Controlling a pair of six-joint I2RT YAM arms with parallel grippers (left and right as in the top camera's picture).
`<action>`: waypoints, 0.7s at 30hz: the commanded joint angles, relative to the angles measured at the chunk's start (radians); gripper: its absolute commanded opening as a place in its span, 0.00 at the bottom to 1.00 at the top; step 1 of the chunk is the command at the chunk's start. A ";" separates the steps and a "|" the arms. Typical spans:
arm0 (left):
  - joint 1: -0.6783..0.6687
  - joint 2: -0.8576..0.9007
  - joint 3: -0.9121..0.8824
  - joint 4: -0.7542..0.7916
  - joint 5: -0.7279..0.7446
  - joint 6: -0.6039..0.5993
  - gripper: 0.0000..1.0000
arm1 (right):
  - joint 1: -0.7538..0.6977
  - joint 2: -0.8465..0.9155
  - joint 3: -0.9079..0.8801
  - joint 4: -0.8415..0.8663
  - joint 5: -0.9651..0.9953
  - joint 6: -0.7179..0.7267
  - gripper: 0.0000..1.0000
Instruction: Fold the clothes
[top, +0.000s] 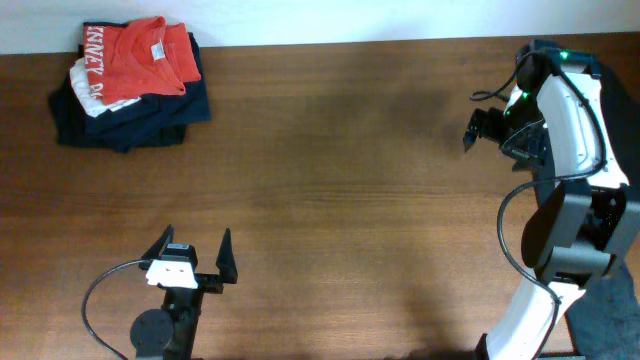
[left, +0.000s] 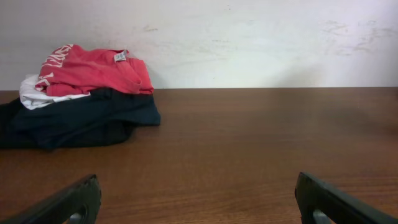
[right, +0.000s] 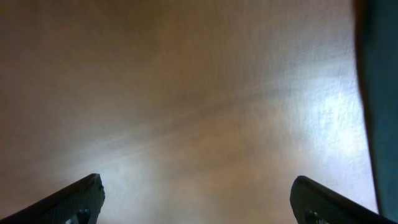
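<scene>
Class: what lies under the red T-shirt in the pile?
Under the red T-shirt a white garment peeks out, above a dark navy one. Anything deeper in the pile is covered.

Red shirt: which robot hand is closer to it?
Left. The left gripper is at the front edge, facing the red shirt; the right gripper is far across the table.
</scene>
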 joint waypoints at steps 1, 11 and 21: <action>-0.005 -0.007 -0.006 -0.003 -0.011 0.019 0.99 | -0.002 -0.158 0.013 0.034 0.079 0.005 0.99; -0.005 -0.007 -0.006 -0.003 -0.011 0.019 0.99 | 0.006 -0.638 -0.080 0.223 0.249 0.005 0.99; -0.005 -0.007 -0.006 -0.003 -0.011 0.019 0.99 | 0.117 -1.359 -0.940 0.797 0.212 0.042 0.99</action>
